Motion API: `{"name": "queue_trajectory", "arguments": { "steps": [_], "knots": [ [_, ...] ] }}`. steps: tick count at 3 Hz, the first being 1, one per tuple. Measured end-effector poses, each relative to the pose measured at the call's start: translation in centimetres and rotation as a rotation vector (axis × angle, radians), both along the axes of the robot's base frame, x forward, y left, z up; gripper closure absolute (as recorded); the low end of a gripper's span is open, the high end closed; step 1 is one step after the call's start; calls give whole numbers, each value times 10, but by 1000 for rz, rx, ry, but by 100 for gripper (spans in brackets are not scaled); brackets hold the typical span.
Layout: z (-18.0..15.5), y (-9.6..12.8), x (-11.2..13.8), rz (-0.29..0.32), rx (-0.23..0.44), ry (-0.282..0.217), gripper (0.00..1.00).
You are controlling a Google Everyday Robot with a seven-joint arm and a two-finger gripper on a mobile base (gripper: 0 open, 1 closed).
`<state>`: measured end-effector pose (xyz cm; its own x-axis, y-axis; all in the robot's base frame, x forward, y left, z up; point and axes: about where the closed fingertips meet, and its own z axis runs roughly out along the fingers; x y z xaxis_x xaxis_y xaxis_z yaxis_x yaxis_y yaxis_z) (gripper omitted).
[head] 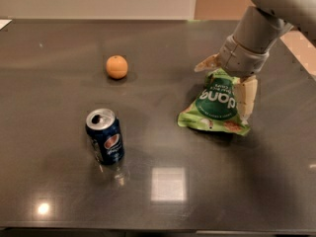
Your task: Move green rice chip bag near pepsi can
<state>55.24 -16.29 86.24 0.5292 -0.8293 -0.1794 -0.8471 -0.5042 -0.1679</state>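
The green rice chip bag (pixel 215 104) lies on the dark table, right of centre, its "dang" label facing up. My gripper (pixel 226 82) is at the bag's far end, open. One cream finger (pixel 246 99) runs down the bag's right edge and the other finger (pixel 206 63) sticks out at its upper left, so the bag's top sits between them. The pepsi can (pixel 105 136) stands upright at the front left, well apart from the bag.
An orange fruit (pixel 117 66) sits at the back left of the dark table (pixel 163 191). The robot arm (pixel 256 28) comes in from the upper right. The table's far edge meets a light wall.
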Motion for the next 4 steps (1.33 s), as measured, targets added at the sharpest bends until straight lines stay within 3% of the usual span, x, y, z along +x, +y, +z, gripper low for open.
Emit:
{"name": "queue_trajectory", "arguments": {
  "steps": [1,2,3,4],
  "knots": [
    [-8,0,-4,39,-29,27,12],
    [-8,-1,-9,64,-44,34,59],
    [2,3,-16,83,-31,27,83],
    [19,12,-25,80,3,24,100]
  ]
}}
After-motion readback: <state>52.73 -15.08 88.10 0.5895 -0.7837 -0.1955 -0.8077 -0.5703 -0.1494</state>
